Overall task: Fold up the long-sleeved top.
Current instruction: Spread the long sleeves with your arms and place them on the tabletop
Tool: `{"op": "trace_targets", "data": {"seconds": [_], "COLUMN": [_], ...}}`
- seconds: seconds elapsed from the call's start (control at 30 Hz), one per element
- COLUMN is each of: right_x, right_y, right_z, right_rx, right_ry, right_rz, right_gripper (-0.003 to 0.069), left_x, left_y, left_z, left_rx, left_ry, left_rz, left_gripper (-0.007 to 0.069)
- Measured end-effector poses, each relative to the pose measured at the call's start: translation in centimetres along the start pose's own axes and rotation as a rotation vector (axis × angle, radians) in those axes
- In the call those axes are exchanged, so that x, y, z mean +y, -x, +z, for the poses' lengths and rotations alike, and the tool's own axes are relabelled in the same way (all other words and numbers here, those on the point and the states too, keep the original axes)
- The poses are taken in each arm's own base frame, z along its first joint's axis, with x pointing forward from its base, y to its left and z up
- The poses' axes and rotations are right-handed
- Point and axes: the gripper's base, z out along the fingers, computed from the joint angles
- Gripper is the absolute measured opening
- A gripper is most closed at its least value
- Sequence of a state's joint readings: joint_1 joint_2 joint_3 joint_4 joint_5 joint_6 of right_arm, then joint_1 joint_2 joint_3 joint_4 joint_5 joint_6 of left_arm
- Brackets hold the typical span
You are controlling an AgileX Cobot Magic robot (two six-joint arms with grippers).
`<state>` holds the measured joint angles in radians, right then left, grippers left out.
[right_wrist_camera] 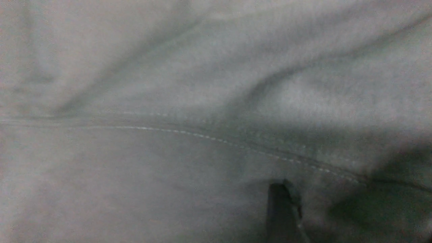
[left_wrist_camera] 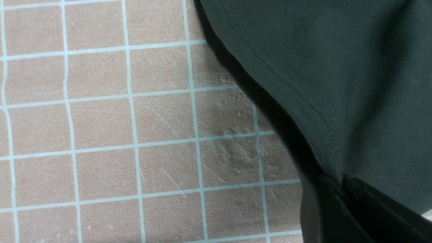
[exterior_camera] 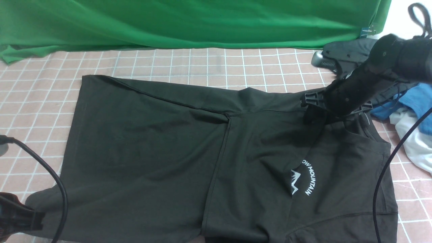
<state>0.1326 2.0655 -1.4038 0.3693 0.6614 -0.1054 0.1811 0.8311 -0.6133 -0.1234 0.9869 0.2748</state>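
Broadly, the long-sleeved top (exterior_camera: pixel 152 152) is lying spread out over the middle of the pink checked tabletop (exterior_camera: pixel 40 87) in the front view. It is reaching from the 9 o'clock side almost to the 3 o'clock edge and running out of view at 6 o'clock. Its white mountain print (exterior_camera: pixel 305 177) is showing toward 4 o'clock, partly tucked under a crease. A stitched edge is running from the centre of the cloth down toward 6 o'clock.

The left claw (exterior_camera: pixel 33 216) is sitting at the garment's 8 o'clock corner. In the left wrist view the left claw (left_wrist_camera: pixel 341 182) is clenched on the hemmed edge of the top, and the cloth is fanning away from the pinch above the checked surface.

The right claw (exterior_camera: pixel 312 109) is pressing down on the top at about 2 o'clock, near the shoulder. The right wrist view is filling with blurred fabric and one line of stitching, and only a single dark finger (right_wrist_camera: pixel 281 209) is showing against the cloth. Whether this claw is released or gripping, I cannot tell.

A green cloth (exterior_camera: pixel 189 23) is hanging along the 12 o'clock edge. Beside the top at 2 to 3 o'clock, a dark grey garment (exterior_camera: pixel 347 50), a blue shirt (exterior_camera: pixel 415 101) and a white garment (exterior_camera: pixel 415 138) are lying in a heap. A black cable (exterior_camera: pixel 381 175) is looping over the top's 3 o'clock side.
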Motion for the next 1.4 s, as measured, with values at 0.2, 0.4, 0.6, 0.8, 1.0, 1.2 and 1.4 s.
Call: {"op": "trace_targets", "data": {"seconds": [0.2, 0.4, 0.6, 0.8, 1.0, 1.2, 1.4], "right_x": [0.0, 1.0, 1.6, 1.1, 0.5, 0.5, -0.8], "right_y": [0.7, 3.2, 6.1, 8.2, 8.7, 9.5, 11.8], "right_z": [0.3, -1.6, -3.5, -3.1, -1.8, -2.5, -3.0], "right_rx": [-0.044, -0.111, -0.320, -0.566, -0.624, -0.660, -0.710], "right_ry": [-0.004, 0.020, 0.011, -0.034, -0.056, -0.054, -0.066], "right_rz": [-0.074, -0.114, -0.136, -0.125, -0.116, -0.117, -0.111], "right_gripper": [0.0169, 0.0035, 0.0035, 0.0034, 0.0034, 0.0034, 0.0034], "left_x": [0.0, 0.1, 0.1, 0.1, 0.3, 0.6, 0.6], "left_y": [0.0, 0.0, -0.1, -0.2, -0.8, -1.1, -2.6], "left_z": [0.0, 0.0, 0.0, 0.0, 0.0, 0.1, 1.5], "left_rx": [0.000, 0.003, 0.007, 0.018, 0.085, 0.114, 0.182], "left_ry": [0.000, 0.012, 0.011, 0.010, 0.035, 0.068, 0.060], "left_rz": [0.000, 0.008, 0.008, 0.009, 0.035, 0.057, 0.073], "left_gripper": [0.0040, 0.0040, 0.0040, 0.0040, 0.0040, 0.0039, 0.0039]}}
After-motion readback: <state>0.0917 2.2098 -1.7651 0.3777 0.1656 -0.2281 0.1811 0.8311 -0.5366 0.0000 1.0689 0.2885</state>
